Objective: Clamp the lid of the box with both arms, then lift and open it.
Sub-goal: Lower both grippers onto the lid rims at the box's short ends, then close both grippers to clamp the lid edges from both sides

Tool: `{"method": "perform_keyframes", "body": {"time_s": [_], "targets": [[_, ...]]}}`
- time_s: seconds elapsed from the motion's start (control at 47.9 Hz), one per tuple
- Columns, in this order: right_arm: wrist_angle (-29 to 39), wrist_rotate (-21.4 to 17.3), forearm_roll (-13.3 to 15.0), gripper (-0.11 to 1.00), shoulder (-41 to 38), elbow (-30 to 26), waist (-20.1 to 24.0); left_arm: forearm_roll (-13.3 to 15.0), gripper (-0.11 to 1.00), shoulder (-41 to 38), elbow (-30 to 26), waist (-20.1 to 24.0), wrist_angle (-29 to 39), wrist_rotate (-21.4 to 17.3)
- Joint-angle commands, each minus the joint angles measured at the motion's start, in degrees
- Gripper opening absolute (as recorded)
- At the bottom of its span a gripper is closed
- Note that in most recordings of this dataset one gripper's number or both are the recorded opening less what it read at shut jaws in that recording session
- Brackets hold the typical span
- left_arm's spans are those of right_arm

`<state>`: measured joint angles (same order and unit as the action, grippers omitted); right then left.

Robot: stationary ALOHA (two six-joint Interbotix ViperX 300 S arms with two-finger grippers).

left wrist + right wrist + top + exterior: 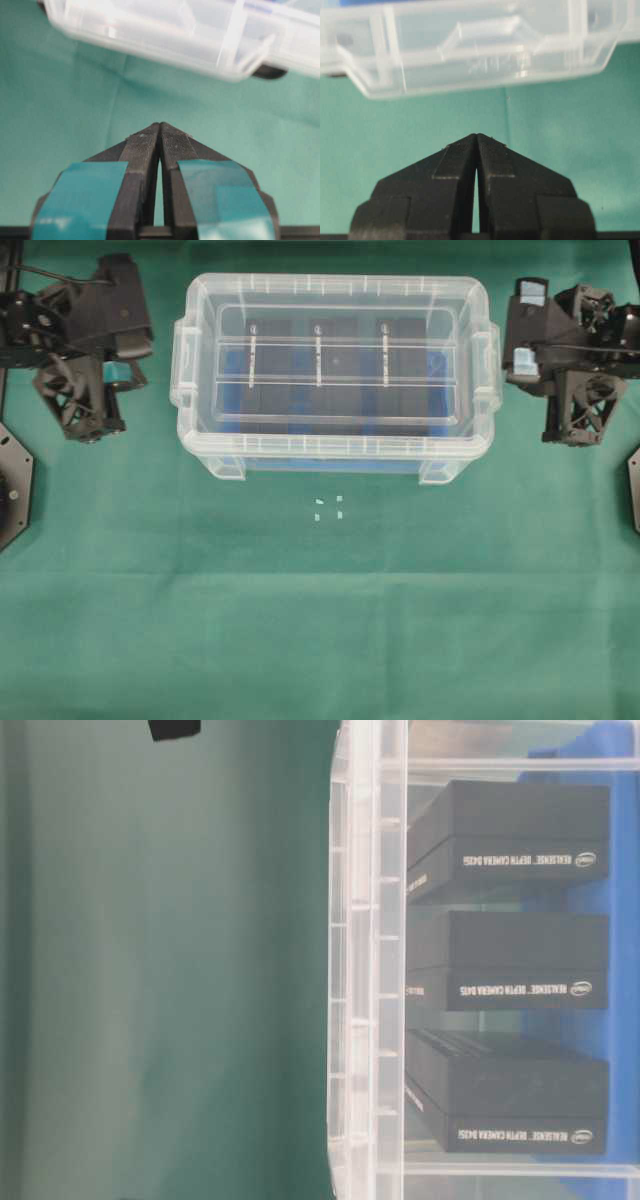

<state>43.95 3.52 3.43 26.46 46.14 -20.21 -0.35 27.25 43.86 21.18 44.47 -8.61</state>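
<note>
- The box [335,455] sat on the green cloth [320,620] toward the far middle of the overhead view, between the two arms and apart from both.
- The lid [335,300] lay flat on top of the box, its rim following the tub's edge and two lengthwise ridges crossing it.
- Inside, seen through the clear plastic, were three black boxes [335,370] side by side in a row on a blue liner [232,395]; the table-level view showed white lettering on their sides.
- One handle stood on each short end of the tub, two in all, and two small feet showed along its near edge.
- Four tiny pale marks [329,508] lay on the cloth just in front of the box.
- The left gripper [160,131], with teal tape on both fingers, had its tips pressed together and held nothing; it pointed at the box's end from a short way off.
- The right gripper [476,137] was likewise closed tip to tip, empty, and faced the opposite end handle without touching it.
</note>
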Motion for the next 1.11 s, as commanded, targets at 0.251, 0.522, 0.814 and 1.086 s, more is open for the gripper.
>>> {"method": "perform_keyframes", "body": {"time_s": [0.251, 0.522, 0.814, 1.086], "targets": [[-2.46, 1.76, 0.09, 0.00, -2.02, -2.81, -0.09, -0.18, 0.02, -7.21, -6.59, 0.00, -0.70, -5.71], [-3.43, 3.16, 0.00, 0.00, -4.39, -4.48, -0.18, -0.26, 0.02, -8.44, -7.03, 0.35, -1.58, -6.94], [-3.78, 3.96, 0.09, 0.00, -6.94, -6.42, -0.09, -0.18, 0.01, -8.35, -6.86, 0.35, -1.85, -7.29], [-3.78, 3.96, 0.00, 0.00, -7.12, -6.68, -0.09, -0.18, 0.01, -8.09, -6.59, 0.35, -1.76, -7.12]]}}
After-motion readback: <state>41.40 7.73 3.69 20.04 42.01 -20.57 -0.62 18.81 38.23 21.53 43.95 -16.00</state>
